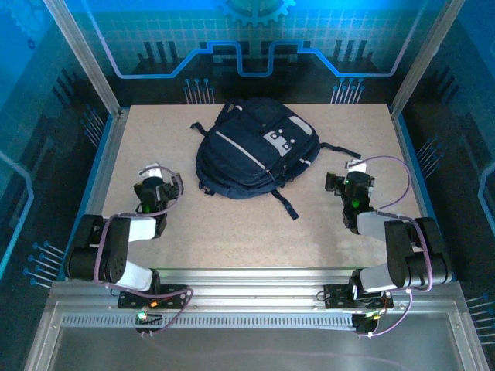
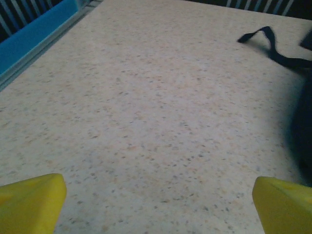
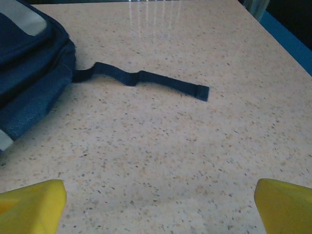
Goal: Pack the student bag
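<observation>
While both arms sit low at the near side, the student bag [image 1: 255,151] lies flat at the far middle of the speckled table [image 1: 232,232], its grey-white stripes and patches facing up in the overhead view. The left wrist camera catches the bag's dark edge and a curled strap [image 2: 273,46], with the left gripper [image 2: 158,184] spread wide over bare tabletop. The right wrist camera picks out a navy corner and a flat strap [image 3: 146,80] trailing across the table. The right gripper [image 3: 158,184] is likewise spread, holding nothing.
</observation>
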{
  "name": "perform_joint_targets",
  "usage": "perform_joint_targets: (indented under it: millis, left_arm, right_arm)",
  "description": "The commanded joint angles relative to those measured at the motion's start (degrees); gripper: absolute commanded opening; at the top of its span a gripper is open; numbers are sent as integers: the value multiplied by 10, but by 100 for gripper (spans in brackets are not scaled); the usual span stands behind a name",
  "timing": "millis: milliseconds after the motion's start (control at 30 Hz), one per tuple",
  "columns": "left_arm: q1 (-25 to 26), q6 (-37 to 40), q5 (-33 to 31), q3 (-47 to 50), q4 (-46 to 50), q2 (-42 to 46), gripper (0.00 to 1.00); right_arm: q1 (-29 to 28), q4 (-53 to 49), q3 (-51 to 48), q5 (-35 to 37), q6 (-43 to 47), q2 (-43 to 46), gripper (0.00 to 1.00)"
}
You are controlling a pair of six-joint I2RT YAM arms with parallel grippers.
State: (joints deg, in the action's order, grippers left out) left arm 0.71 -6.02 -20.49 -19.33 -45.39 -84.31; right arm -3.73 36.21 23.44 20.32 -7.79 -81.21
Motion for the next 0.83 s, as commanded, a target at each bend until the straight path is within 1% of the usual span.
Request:
perform_joint_targets:
  millis: [0, 33, 67, 100, 133, 167, 233, 333, 367, 800]
  left_arm:
    - [-7, 30, 63, 30, -195, -55, 99]
    - [-7, 30, 64, 40, -212, -54, 99]
    - [-8, 16, 61, 39, -172, -34, 99]
    - [-8, 18, 61, 38, -174, -36, 99]
    - [-7, 26, 61, 38, -198, -49, 99]
    - [-7, 23, 61, 36, -190, -46, 99]
    - [-7, 26, 63, 27, -174, -46, 99]
    - [-2, 35, 66, -5, -114, -45, 99]
    - [6, 42, 56, -13, -98, -46, 99]
    - [10, 45, 51, -13, -100, -48, 99]
  right_arm:
    - [3, 50, 9, -83, 39, -29, 100]
    - [-13, 157, -17, -63, 64, -68, 100]
    - [-20, 129, -10, -33, 58, -53, 100]
    - [-9, 74, 2, -50, 40, -43, 100]
    - [-10, 115, -8, -48, 47, -52, 100]
    - [-13, 88, 1, -43, 45, -46, 100]
    - [-15, 94, -1, -41, 47, -47, 100]
    - [-16, 96, -2, -40, 48, -49, 100]
    - [-16, 95, -2, -40, 49, -48, 100]
    - [-17, 94, -1, -43, 51, -48, 100]
